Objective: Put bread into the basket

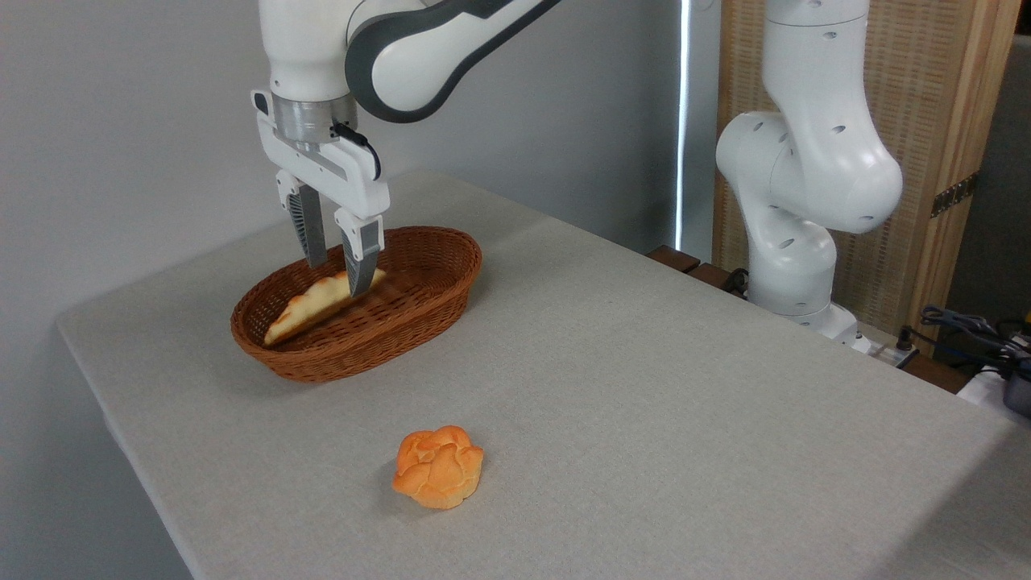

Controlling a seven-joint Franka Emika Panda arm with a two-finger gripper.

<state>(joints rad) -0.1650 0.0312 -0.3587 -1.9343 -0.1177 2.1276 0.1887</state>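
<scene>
One braided loaf (310, 310) lies inside the wicker basket (419, 322) at the left of the frame, its long axis sloping from lower left up to the right. Over its upper right end, the gripper (337, 272) straddles it, jaws parted; contact is unclear. Lower centre, an orange bun (439, 467) sits well apart.

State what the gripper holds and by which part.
The gripper straddles the bread near its right end, inside the basket; a firm clamp cannot be confirmed.
</scene>
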